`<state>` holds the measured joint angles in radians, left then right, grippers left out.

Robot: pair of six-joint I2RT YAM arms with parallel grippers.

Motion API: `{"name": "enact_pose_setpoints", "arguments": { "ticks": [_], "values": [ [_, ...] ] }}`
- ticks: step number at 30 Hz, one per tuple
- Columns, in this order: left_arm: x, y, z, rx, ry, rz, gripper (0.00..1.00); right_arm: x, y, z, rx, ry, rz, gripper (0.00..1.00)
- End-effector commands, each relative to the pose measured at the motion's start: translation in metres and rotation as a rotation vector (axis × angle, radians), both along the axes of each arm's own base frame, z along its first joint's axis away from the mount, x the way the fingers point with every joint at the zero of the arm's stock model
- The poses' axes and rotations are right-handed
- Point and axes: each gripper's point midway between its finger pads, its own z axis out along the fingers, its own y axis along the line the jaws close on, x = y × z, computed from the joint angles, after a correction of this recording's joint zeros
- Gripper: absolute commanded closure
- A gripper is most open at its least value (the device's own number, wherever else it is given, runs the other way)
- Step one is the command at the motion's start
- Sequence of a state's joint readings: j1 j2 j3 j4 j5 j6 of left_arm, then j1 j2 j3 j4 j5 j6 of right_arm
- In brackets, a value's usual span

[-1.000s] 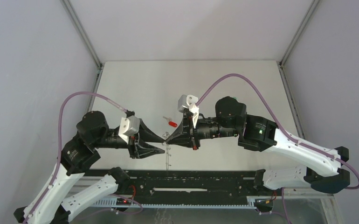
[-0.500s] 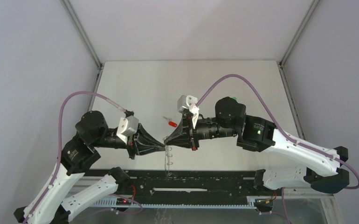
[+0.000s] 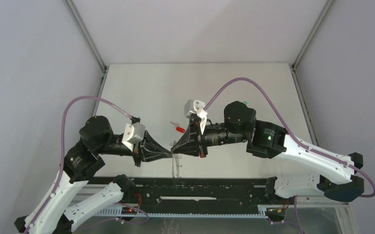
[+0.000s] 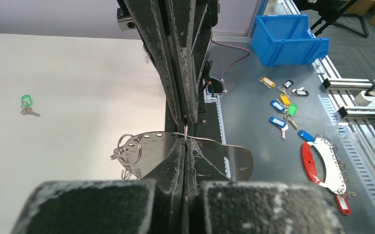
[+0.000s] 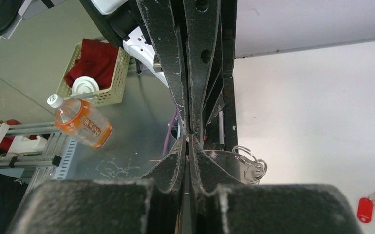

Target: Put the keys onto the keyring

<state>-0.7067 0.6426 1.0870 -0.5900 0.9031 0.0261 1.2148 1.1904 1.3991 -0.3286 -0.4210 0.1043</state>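
Tips of your left end effector (image 3: 168, 153) and right end effector (image 3: 176, 147) meet overhead, hiding their grip; the keyring (image 3: 176, 168) dangles faintly beneath them, the red key (image 3: 179, 129) just beyond on open bench (image 3: 234, 87). Left wrist: jaws pinched narrow on the keyring's shiny perforated strip, green key (image 4: 26, 101) well off left. Right wrist: jaws likewise clamped on it.

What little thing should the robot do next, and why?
Probably open the right gripper and let go: both it and the left gripper pinch the keyring, while the red key and green key lie loose on the table.
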Motion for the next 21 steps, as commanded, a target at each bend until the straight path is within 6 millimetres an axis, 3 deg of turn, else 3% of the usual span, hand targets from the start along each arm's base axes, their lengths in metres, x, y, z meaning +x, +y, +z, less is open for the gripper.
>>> {"name": "enact_pose_setpoints", "arguments": {
  "ticks": [1,6,11,17,21],
  "values": [
    [-0.004,0.001,0.002,-0.010,-0.047,-0.028,1.00,0.000,-0.004,0.018,0.064,0.033,0.012,0.83],
    [-0.008,0.002,0.006,-0.028,-0.065,-0.048,1.00,0.002,-0.017,0.021,0.110,0.082,0.005,0.67],
    [-0.009,0.002,0.012,-0.052,-0.076,-0.043,1.00,0.001,-0.019,0.009,0.102,0.126,0.003,0.63],
    [-0.004,0.000,0.017,-0.075,-0.068,-0.013,1.00,-0.003,-0.016,0.013,0.134,0.133,0.020,0.61],
    [0.004,0.000,0.016,-0.073,-0.070,0.030,1.00,0.001,-0.011,0.014,0.146,0.119,-0.004,0.46]
  ]
}}
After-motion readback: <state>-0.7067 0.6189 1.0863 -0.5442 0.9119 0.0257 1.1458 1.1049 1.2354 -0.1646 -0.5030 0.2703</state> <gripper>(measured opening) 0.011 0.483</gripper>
